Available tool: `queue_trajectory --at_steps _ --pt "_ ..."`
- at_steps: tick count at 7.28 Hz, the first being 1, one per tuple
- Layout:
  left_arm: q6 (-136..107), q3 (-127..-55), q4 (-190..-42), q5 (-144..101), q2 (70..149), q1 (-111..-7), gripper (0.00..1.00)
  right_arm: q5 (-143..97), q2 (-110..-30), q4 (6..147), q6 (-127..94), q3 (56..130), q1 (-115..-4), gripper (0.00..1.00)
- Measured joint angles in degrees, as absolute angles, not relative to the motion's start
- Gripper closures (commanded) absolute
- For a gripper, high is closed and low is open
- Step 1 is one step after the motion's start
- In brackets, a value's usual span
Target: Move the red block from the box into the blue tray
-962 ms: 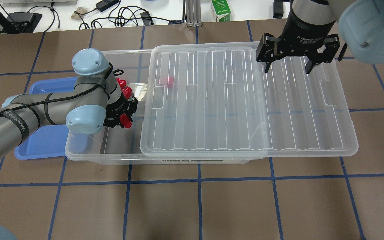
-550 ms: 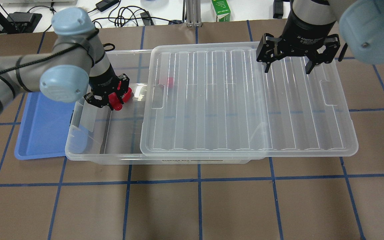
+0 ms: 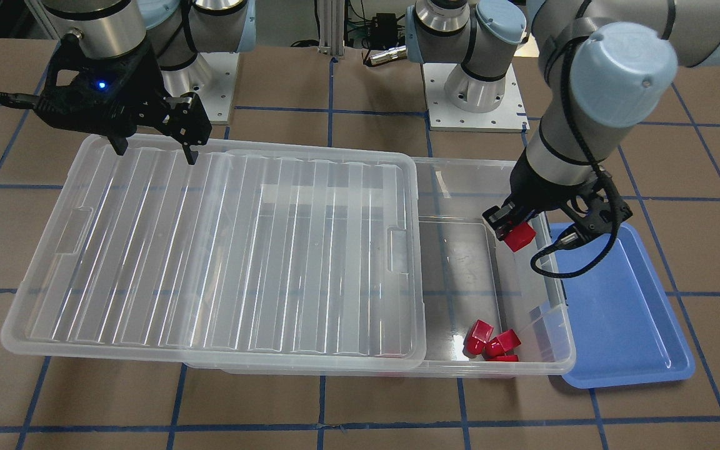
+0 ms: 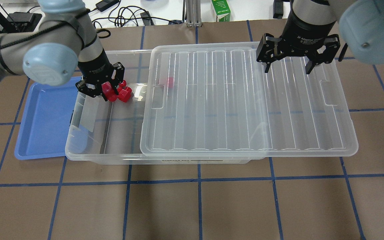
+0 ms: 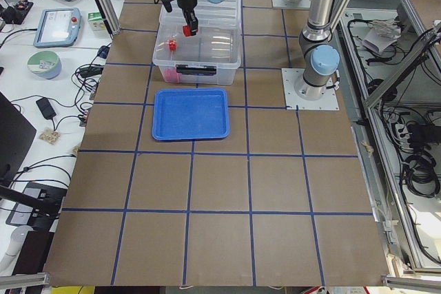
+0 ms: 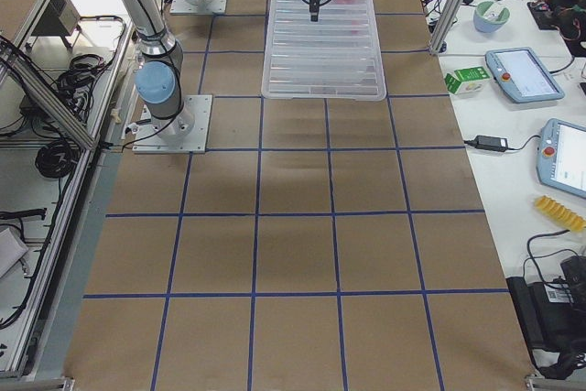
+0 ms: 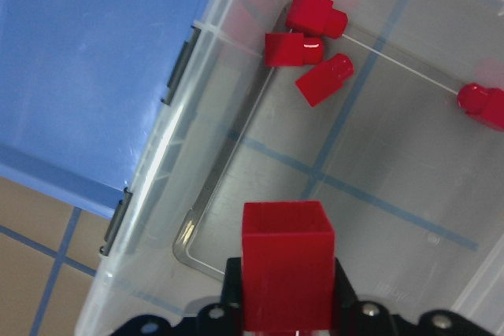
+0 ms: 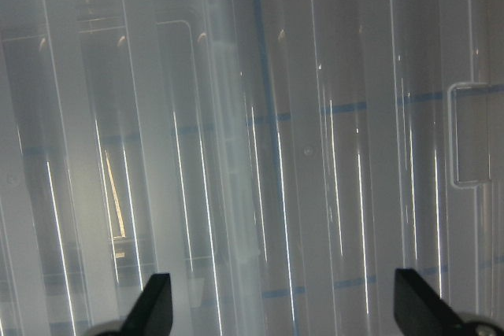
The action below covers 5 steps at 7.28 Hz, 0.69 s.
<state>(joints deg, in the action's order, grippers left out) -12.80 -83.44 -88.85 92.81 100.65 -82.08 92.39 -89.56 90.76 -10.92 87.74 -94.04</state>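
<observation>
My left gripper (image 4: 104, 93) is shut on a red block (image 4: 106, 89) and holds it above the open left end of the box (image 4: 112, 159), near the box wall next to the blue tray (image 4: 45, 123). In the front view the gripper (image 3: 510, 228) and the held block (image 3: 519, 236) hang over the box's (image 3: 504, 370) end wall, beside the empty tray (image 3: 622, 312). The left wrist view shows the held block (image 7: 286, 261) over the box floor. My right gripper (image 4: 287, 70) is open and empty over the lid's far right edge.
The ribbed clear lid (image 4: 245, 100) lies slid to the right and covers most of the box. Three loose red blocks (image 3: 491, 344) lie in the box's corner, and another red block (image 4: 170, 81) lies under the lid. A green carton (image 4: 221, 10) and cables lie beyond the table.
My left arm has lifted the red block out of the box's middle and carried it toward the far left, closer to the blue tray. The right arm has not moved.
</observation>
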Motion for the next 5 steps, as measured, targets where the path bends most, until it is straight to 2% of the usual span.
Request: queue_trajectory --at_steps 3,5 --pt "7.01 -84.67 -87.1 92.45 103.17 -70.38 0.78 92.77 -89.49 90.79 -9.4 87.7 -92.28 0.0" --pt "15.82 -88.64 -79.96 92.52 105.49 -65.98 0.78 92.91 -89.46 90.61 -1.01 88.15 -85.02 0.0"
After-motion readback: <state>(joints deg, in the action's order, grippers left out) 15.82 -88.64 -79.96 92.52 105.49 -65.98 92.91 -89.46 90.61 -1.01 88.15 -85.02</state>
